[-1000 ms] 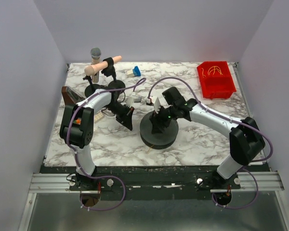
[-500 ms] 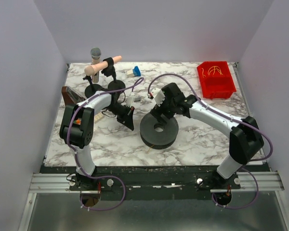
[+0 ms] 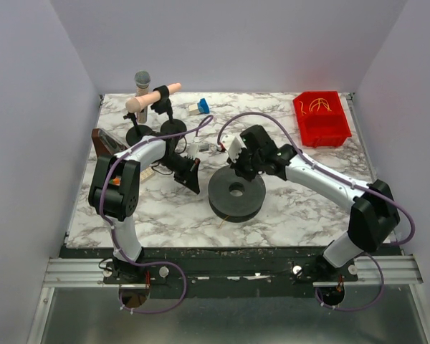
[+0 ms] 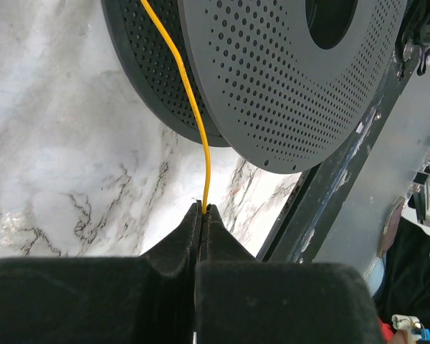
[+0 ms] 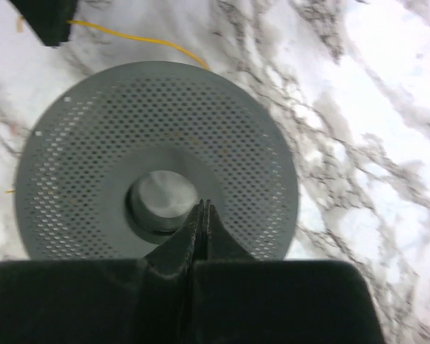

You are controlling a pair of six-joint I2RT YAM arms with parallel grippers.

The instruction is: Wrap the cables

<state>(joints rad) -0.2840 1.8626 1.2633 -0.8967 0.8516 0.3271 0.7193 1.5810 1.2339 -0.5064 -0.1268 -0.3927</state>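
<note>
A thin yellow cable (image 4: 194,107) runs from the black perforated spool (image 4: 287,86) down into my left gripper (image 4: 203,208), which is shut on it. From above, that gripper (image 3: 191,176) sits just left of the spool (image 3: 236,203), which lies flat on the marble table. My right gripper (image 3: 241,166) hovers over the spool's far edge. In its wrist view it (image 5: 203,205) is shut with nothing between the fingers, above the spool's hub (image 5: 161,201). The cable (image 5: 140,38) stretches from the left gripper to the spool's rim. More yellow cables (image 3: 319,106) lie in the red bin.
The red bin (image 3: 322,129) stands at the back right. Two microphones on black stands (image 3: 152,98) occupy the back left, with a small blue and white item (image 3: 200,107) beside them. A brown object (image 3: 104,140) lies at the table's left edge.
My right gripper has lifted off the spool, drawn back toward its far edge, and gone from open to shut. The left gripper has stayed still, holding the cable.
</note>
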